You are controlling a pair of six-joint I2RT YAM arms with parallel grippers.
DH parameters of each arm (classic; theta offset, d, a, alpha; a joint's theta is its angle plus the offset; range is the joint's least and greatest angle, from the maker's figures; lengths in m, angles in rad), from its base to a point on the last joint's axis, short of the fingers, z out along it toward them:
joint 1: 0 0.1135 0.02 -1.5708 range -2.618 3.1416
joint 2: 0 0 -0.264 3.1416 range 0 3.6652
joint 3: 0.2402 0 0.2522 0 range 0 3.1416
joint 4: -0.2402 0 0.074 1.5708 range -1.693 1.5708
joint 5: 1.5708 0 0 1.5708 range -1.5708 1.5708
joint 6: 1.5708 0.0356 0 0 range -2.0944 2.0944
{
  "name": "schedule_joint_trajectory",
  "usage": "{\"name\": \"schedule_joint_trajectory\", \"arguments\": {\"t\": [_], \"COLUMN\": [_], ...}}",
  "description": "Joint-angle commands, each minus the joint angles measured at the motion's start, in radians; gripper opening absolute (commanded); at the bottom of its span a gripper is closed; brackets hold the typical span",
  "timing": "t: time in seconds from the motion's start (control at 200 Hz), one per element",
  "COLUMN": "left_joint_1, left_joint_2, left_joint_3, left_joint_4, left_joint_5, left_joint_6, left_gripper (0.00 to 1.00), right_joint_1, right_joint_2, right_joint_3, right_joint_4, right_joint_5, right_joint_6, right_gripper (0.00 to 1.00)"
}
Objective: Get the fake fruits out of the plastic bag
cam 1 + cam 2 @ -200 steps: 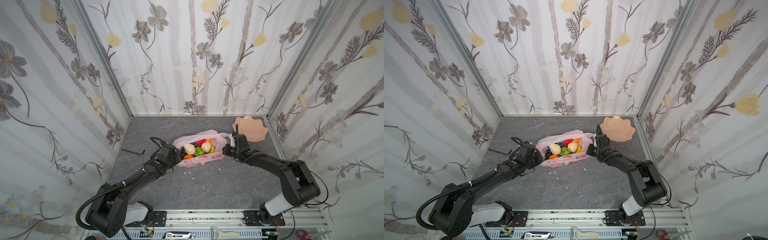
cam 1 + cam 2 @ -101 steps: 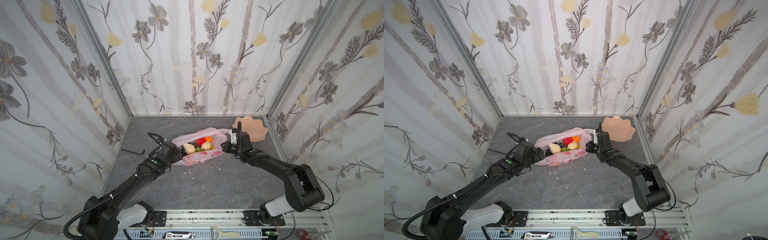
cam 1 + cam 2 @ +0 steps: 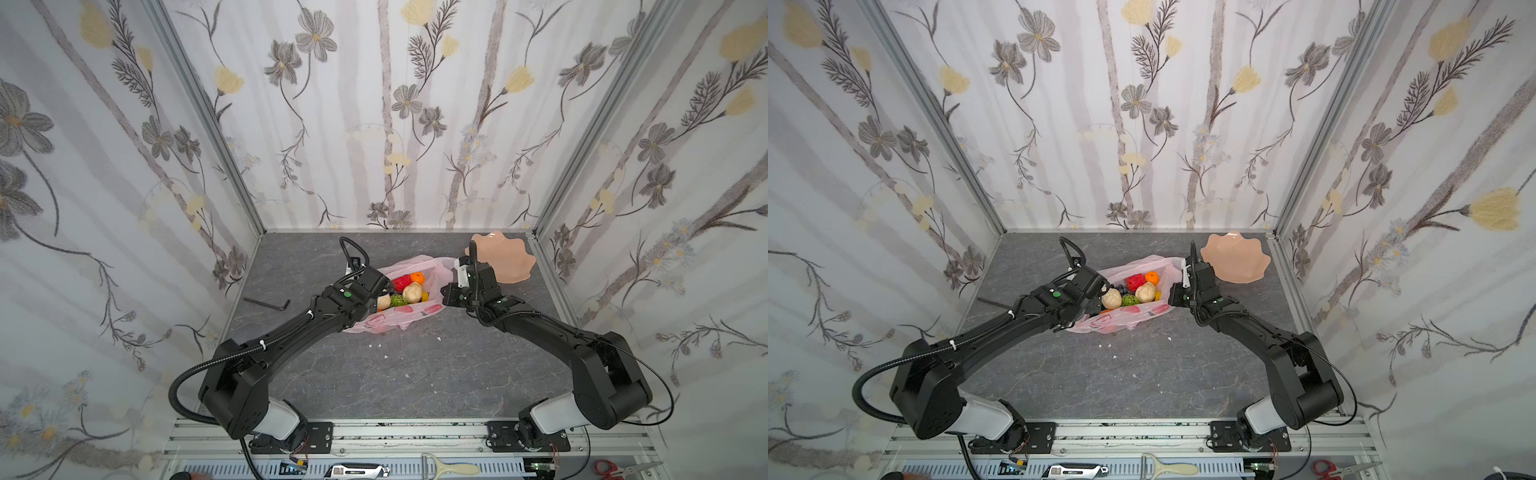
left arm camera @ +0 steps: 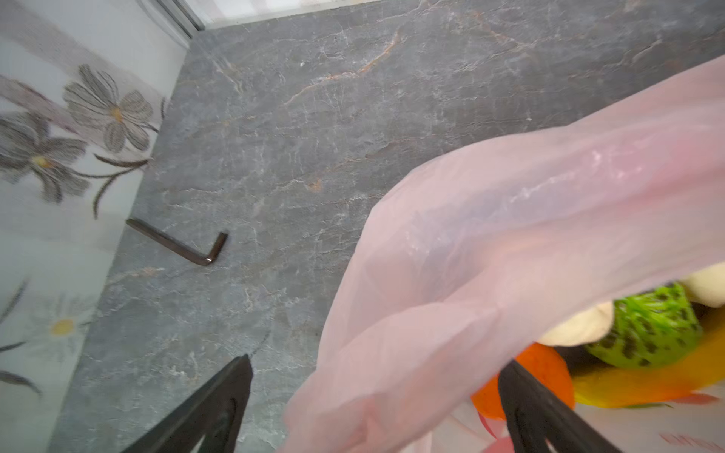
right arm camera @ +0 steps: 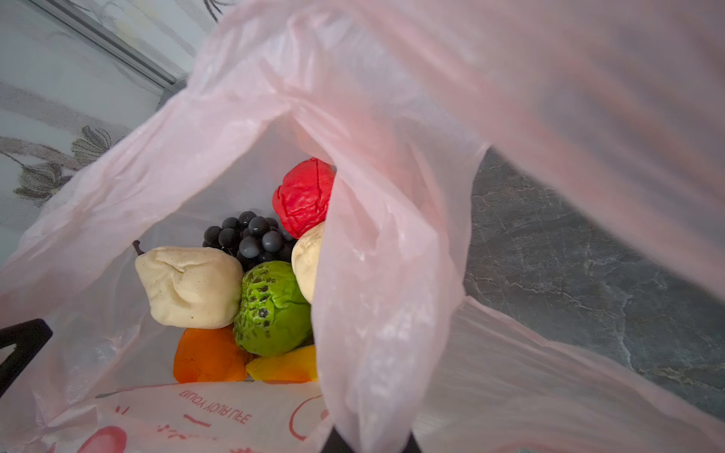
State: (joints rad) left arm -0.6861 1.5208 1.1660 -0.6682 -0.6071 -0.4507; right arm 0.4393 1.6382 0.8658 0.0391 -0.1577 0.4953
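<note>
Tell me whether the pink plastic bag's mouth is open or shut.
Open. The thin translucent pink plastic bag gapes; the red toy fruit and dark grape bunch show inside.

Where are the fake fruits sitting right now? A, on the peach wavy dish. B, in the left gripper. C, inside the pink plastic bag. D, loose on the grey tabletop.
C: in the right wrist view the fake fruits lie piled inside the plastic bag, and in a top view the peach dish holds nothing.
</note>
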Motion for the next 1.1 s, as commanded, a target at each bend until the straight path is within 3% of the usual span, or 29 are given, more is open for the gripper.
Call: {"name": "schedule_joint_trajectory", "arguments": {"t": [0.0, 0.08, 0.19, 0.36, 0.49, 0.669, 0.734, 0.819, 0.889, 0.979, 1.094], "left_joint_1": [0.022, 0.089, 0.186, 0.451, 0.534, 0.512, 0.497, 0.466, 0.442, 0.414, 0.363], "left_joint_2": [0.086, 0.135, 0.155, 0.116, 0.166, 0.214, 0.227, 0.199, 0.144, 0.058, -0.058], "left_joint_3": [0.046, 0.072, 0.089, -0.032, -0.038, 0.024, 0.047, 0.043, 0.008, -0.055, -0.138], "left_joint_4": [-0.030, -0.023, 0.019, 0.267, 0.314, 0.323, 0.320, 0.314, 0.310, 0.311, 0.313], "left_joint_5": [-0.105, -0.055, 0.050, 0.508, 0.614, 0.671, 0.692, 0.643, 0.573, 0.513, 0.461], "left_joint_6": [0.052, 0.019, -0.022, -0.103, -0.126, -0.108, -0.101, -0.097, -0.110, -0.148, -0.199], "left_gripper": [0.93, 0.75, 0.38, 0.08, 0.01, 0.00, 0.10, 0.54, 0.78, 0.93, 1.00], "right_joint_1": [0.004, 0.003, 0.001, -0.044, -0.071, -0.055, -0.040, -0.030, -0.027, -0.009, 0.027], "right_joint_2": [-0.011, -0.014, -0.010, 0.018, 0.021, 0.025, 0.022, 0.008, -0.010, -0.036, -0.073], "right_joint_3": [0.008, 0.004, -0.008, -0.037, -0.062, -0.055, -0.048, -0.049, -0.058, -0.068, -0.077], "right_joint_4": [0.005, 0.006, 0.007, 0.022, 0.054, 0.047, 0.036, 0.023, 0.018, 0.018, 0.013], "right_joint_5": [0.010, 0.014, 0.047, 0.012, -0.044, -0.062, -0.059, -0.058, -0.058, -0.050, -0.025], "right_joint_6": [-0.017, -0.024, -0.046, -0.062, -0.051, -0.056, -0.065, -0.067, -0.060, -0.054, -0.045], "right_gripper": [0.00, 0.00, 0.00, 0.00, 0.00, 0.00, 0.00, 0.00, 0.00, 0.00, 0.00]}}
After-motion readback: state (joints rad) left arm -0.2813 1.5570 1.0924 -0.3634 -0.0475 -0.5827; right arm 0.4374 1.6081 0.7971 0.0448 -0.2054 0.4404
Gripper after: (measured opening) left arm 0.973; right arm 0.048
